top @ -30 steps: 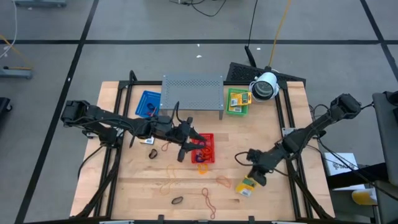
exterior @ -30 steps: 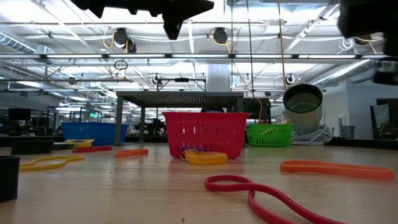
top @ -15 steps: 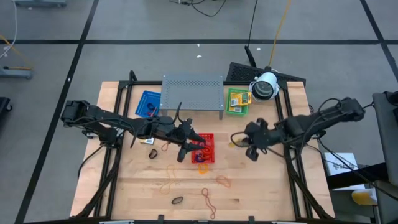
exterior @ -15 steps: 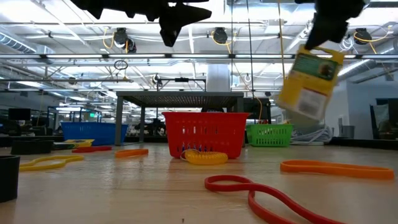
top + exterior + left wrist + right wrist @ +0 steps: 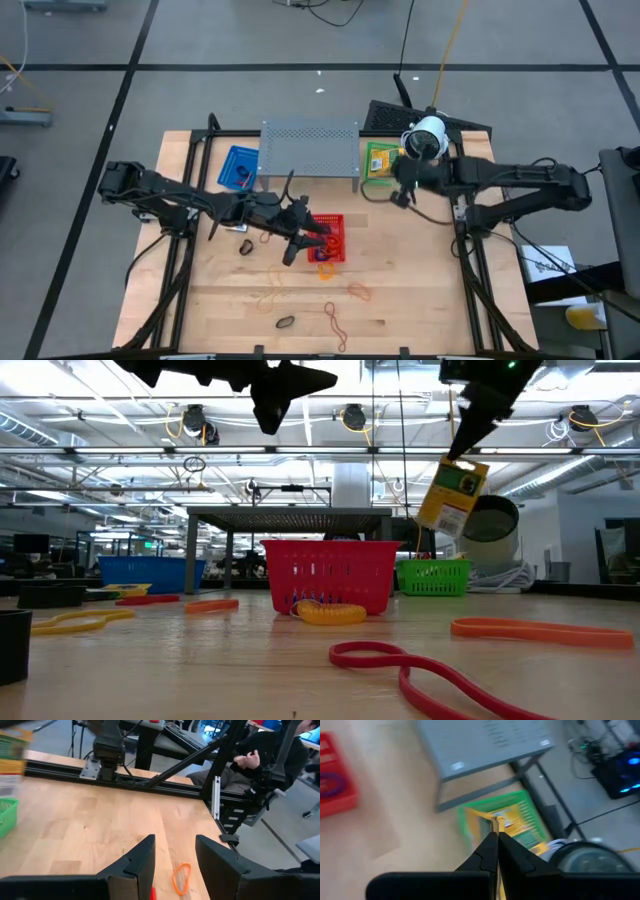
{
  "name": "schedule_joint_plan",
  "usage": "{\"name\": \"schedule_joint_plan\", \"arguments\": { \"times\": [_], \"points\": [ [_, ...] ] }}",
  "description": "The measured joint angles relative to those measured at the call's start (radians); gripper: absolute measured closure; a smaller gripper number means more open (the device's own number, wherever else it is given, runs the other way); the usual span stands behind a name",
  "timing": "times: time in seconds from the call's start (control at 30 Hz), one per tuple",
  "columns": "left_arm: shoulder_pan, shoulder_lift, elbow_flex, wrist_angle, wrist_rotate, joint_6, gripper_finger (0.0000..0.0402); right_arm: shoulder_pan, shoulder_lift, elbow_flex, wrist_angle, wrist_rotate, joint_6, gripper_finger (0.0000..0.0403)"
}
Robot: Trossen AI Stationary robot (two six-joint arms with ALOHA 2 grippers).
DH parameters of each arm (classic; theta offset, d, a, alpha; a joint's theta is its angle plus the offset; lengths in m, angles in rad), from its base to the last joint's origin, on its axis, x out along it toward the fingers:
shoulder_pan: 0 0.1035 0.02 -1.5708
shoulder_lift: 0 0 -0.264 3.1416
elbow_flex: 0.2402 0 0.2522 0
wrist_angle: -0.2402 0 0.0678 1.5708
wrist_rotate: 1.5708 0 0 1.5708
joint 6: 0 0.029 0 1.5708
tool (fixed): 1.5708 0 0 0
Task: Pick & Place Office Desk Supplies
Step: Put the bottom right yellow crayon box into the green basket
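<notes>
Right hand has carried the packet over the green basket.

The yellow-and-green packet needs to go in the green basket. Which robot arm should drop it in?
The right arm. Its right gripper is shut on the flat yellow-and-green packet, held in the air by the green mesh basket. The left gripper is open and empty, over by the red mesh basket.

High view: overhead, straight down, far, whole table in frame
Low view: tabletop height, level, faces room; red basket shared with high view
Left wrist view: low across table, toward seated person
Right wrist view: downward, near green basket, grey rack
</notes>
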Motion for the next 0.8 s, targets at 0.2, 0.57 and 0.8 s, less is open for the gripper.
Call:
{"name": "schedule_joint_plan", "arguments": {
  "times": [0.2, 0.57, 0.8],
  "points": [
    [-0.027, 0.000, 0.000, -0.002, 0.000, 0.000, 0.0252, -0.178, 0.011, 0.000, 0.133, -0.009, -0.219, 0.0403],
    [-0.059, 0.000, 0.000, -0.004, 0.000, -0.021, 0.0252, -0.393, 0.139, 0.000, 0.261, -0.114, -0.467, 0.0403],
    [-0.059, 0.000, 0.000, -0.016, 0.000, -0.017, 0.0252, -0.408, 0.262, -0.030, 0.287, -0.112, -0.515, 0.0403]
  ]
}}
